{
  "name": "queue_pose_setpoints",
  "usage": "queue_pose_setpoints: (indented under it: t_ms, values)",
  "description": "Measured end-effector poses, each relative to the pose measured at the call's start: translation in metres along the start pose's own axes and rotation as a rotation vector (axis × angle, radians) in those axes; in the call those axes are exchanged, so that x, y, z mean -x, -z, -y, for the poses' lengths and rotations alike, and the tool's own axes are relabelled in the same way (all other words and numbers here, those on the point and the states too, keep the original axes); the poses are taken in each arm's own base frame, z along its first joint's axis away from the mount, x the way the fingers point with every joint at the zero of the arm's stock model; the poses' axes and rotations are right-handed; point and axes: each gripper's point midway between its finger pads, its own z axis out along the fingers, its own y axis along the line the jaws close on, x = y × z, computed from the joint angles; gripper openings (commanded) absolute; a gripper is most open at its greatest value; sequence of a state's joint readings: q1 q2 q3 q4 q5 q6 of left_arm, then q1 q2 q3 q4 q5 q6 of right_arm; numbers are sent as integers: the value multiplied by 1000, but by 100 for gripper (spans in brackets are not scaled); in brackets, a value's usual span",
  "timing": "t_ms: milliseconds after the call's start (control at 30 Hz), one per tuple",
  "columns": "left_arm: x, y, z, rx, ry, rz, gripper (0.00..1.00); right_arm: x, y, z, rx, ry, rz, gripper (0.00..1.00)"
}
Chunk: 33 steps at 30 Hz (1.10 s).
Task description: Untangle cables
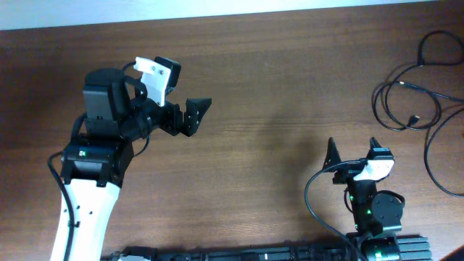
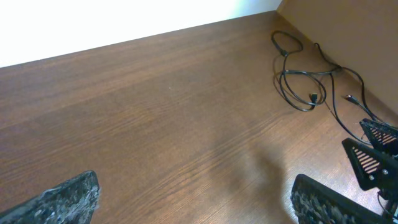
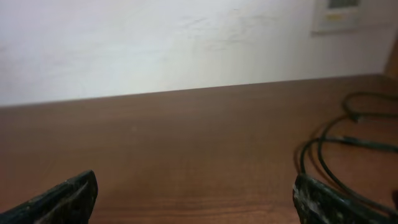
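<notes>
The cables are thin black cords lying in loose overlapping loops at the table's far right, with small plugs at their ends. The left wrist view has the cables far off at its upper right, and the right wrist view catches the cables at its right edge. My left gripper hovers open over bare wood at the upper left, far from them, nothing between its fingers. My right gripper stands open near the front right, just left of the loops, and it holds nothing.
The brown wooden table ends at a pale wall behind. The right gripper shows at the lower right of the left wrist view. A dark rail runs along the front edge.
</notes>
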State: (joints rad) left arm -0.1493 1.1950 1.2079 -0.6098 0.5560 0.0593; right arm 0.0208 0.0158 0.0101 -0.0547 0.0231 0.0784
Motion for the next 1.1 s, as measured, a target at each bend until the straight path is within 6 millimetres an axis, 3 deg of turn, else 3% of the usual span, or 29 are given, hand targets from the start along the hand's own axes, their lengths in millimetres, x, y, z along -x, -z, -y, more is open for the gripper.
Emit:
queue_pose_setpoints:
  t_ms: [267,1100]
  values:
    - [0,0,0,0,0,0,99,-4,0,-9,59,56,-18,99]
    - [0,0,0,0,0,0,99,-5,0,-6,41,25,-20,99]
